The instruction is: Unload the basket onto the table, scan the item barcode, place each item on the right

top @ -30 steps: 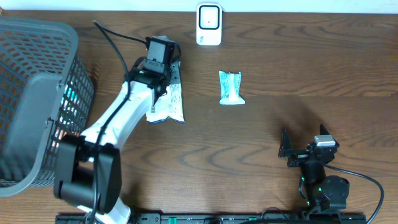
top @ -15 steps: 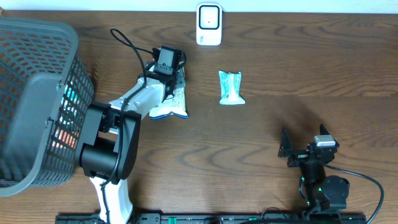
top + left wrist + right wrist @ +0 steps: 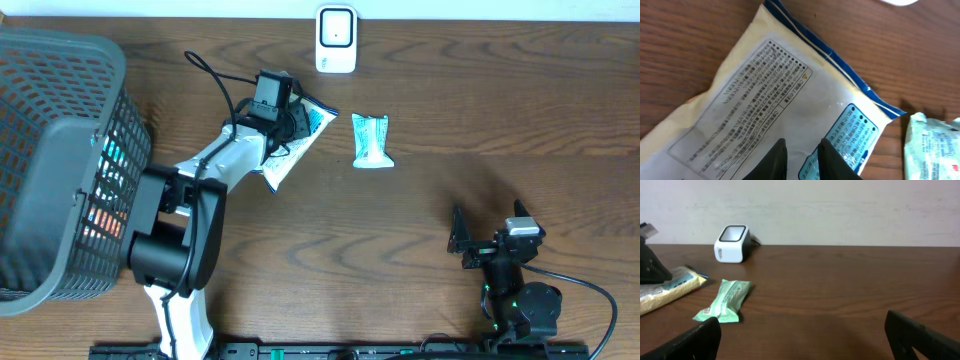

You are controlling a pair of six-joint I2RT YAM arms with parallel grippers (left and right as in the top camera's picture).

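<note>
A white snack packet [image 3: 306,133] with blue edges and printed text lies slanted on the table, below and left of the white barcode scanner [image 3: 336,40]. My left gripper [image 3: 286,128] is shut on this packet; in the left wrist view its black fingertips [image 3: 779,153] pinch the film of the packet [image 3: 770,95] near a blue label. A small green packet [image 3: 371,140] lies flat to the right, also in the left wrist view [image 3: 935,145]. My right gripper [image 3: 487,228] rests open near the front right, far from both packets.
A grey mesh basket [image 3: 60,160] with more items stands at the left edge. From the right wrist, the scanner [image 3: 732,242] is at the back by the wall, with the green packet [image 3: 722,307] and white packet [image 3: 667,290] before it.
The left gripper has closed further on the white packet and swung it from upright to slanted, its top corner now toward the scanner. The right arm has not moved.
</note>
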